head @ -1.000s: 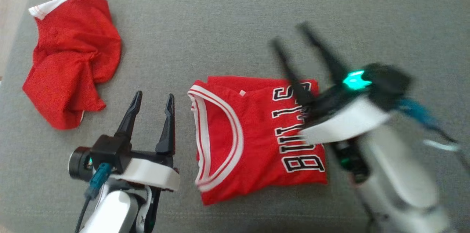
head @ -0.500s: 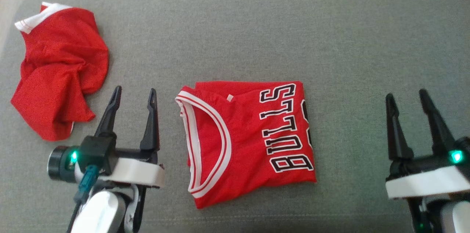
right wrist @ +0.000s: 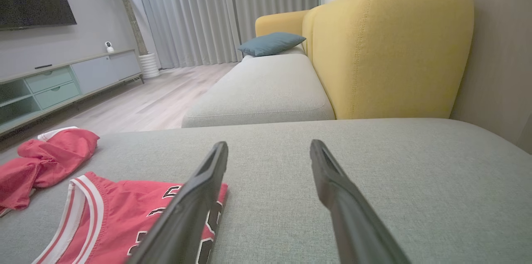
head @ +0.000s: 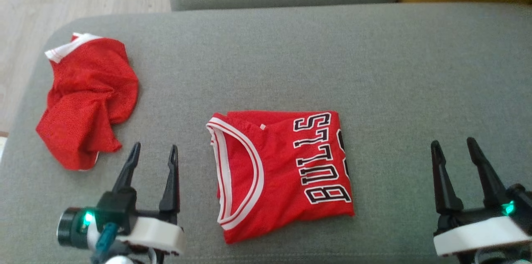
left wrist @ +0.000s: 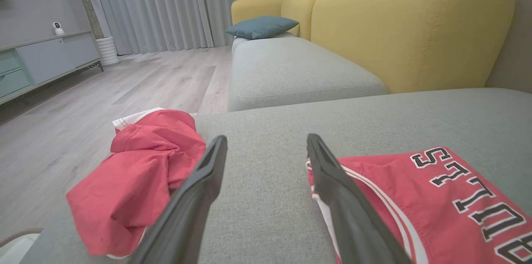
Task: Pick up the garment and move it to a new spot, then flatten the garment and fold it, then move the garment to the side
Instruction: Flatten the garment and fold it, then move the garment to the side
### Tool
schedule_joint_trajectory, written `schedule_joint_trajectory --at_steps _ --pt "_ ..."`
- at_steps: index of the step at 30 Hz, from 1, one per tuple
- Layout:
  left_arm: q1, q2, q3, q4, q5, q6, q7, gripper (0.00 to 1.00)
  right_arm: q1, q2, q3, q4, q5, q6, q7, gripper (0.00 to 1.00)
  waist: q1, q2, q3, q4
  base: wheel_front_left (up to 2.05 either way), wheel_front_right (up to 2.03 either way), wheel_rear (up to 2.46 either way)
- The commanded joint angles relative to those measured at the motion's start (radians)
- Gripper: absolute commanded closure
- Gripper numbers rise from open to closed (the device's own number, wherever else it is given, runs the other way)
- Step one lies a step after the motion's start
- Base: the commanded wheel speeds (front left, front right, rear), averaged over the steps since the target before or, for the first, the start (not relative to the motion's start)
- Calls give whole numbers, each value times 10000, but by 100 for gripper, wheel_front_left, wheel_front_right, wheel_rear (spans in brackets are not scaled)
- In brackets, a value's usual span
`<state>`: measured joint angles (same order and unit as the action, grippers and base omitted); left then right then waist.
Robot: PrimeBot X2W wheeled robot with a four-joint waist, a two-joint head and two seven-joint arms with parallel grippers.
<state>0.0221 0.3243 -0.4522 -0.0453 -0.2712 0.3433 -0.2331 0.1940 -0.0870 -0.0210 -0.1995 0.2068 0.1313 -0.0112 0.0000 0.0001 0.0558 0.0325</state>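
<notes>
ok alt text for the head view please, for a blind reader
A folded red jersey lettered BULLS lies on a grey sofa cushion, with a crumpled red garment to its left. The left gripper and right gripper sit open and empty on either side of the jersey, clear of it.

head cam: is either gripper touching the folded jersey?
No, the folded jersey lies between the left gripper and right gripper, with bare grey cushion separating it from both.
</notes>
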Motion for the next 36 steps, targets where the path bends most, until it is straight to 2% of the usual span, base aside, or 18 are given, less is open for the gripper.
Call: schedule_joint_trajectory --at_steps 1,14,36 --pt "-252 239 300 -318 17 52 1 0 -147 -74 132 -395 -28 -6 26 0 0 -1 -167 56 0 0 0" --pt "49 252 98 -204 -49 128 170 0 395 180 -24 -369 234 -6 217 0 0 -1 -617 139 0 0 0" --pt "-196 315 94 -260 -60 249 150 0 240 210 104 -131 404 -6 480 0 0 -1 -430 246 0 0 0"
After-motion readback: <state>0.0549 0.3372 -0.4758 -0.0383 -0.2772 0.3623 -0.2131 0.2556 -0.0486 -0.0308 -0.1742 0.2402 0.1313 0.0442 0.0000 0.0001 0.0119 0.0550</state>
